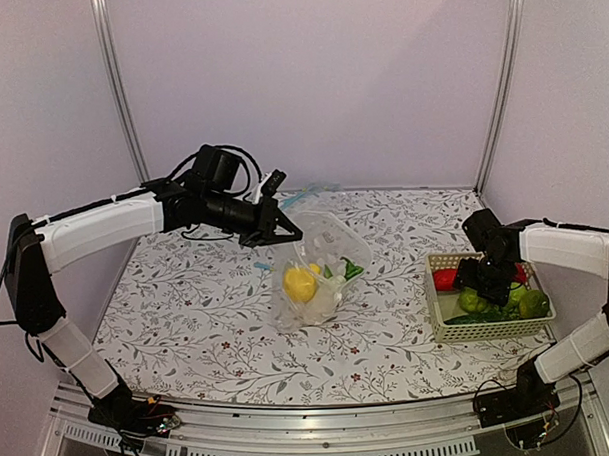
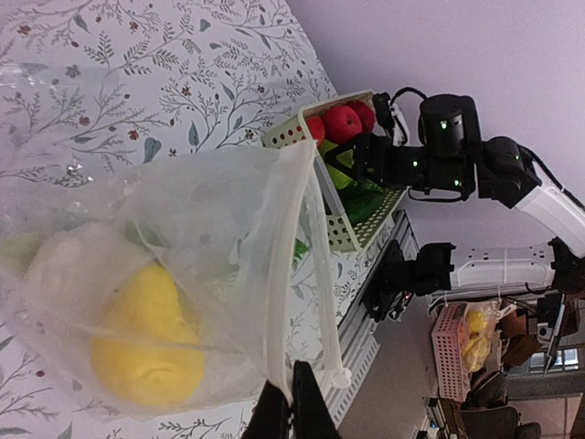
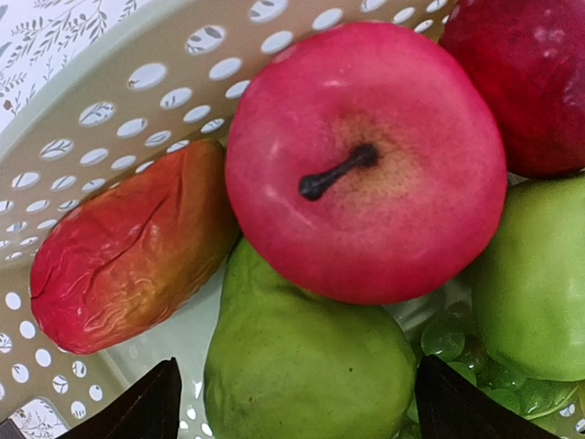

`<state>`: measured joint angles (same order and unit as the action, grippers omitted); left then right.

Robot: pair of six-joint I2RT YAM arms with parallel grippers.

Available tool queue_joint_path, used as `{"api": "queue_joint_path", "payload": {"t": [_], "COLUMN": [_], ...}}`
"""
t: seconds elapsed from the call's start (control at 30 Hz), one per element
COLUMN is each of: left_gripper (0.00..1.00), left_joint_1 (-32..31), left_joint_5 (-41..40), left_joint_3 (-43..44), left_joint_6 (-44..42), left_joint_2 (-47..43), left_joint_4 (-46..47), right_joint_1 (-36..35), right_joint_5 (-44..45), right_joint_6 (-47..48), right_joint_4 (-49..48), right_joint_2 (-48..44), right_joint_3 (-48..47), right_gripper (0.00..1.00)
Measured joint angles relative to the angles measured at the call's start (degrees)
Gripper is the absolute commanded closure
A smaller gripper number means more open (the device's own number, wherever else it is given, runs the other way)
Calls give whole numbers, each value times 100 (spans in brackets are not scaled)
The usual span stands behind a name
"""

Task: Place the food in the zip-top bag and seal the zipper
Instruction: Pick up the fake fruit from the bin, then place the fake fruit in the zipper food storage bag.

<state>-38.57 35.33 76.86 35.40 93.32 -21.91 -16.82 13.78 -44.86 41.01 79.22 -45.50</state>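
Note:
The zip-top bag [image 1: 321,262] hangs open at mid-table, and it fills the left wrist view [image 2: 210,238]. Inside it are the yellow pear [image 1: 299,283], which also shows in the left wrist view [image 2: 146,338], a white cauliflower [image 1: 324,301] and a bit of green [image 1: 352,269]. My left gripper [image 1: 285,232] is shut on one lip of the zipper strip [image 2: 283,265] and holds the mouth up, as the left wrist view [image 2: 292,407] shows. My right gripper [image 1: 483,280] is open and low in the basket. Its fingers straddle a green pear-shaped fruit [image 3: 302,366].
The cream perforated basket [image 1: 437,313] stands at the right and holds a red apple [image 3: 366,155], a red-orange fruit [image 3: 128,256], another red fruit [image 3: 530,82] and a green apple [image 3: 539,283]. A fainter clear bag with a blue strip [image 1: 301,196] lies at the back.

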Motion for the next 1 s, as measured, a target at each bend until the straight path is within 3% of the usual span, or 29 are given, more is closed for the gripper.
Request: {"api": "queue_joint_path", "payload": {"t": [0.13,0.33,0.67,0.87,1.0], "left_gripper": [100,100,100,100,100], "left_joint_1": [0,0,0,-20,-48], "left_joint_5": [-2,-4,7,26,26], "left_joint_3": [2,0,2,13,63], "left_joint_6": [0,0,-4,-28,-37], "left_joint_2": [0,0,0,0,0], "left_joint_4": [-2,-4,-2,-2,-4], "right_joint_1": [9,24,24,-17,-413], "right_joint_5": [-98,-109,-111,-284,-448], "right_joint_6": [138,227,444,619,693], "right_joint_4": [-68,-68,407,625,632], "right_joint_2": [90,83,-859,-1738,-2028], "right_joint_3": [0,0,-96,-584,-1102], "right_gripper": [28,35,37,39,39]}}
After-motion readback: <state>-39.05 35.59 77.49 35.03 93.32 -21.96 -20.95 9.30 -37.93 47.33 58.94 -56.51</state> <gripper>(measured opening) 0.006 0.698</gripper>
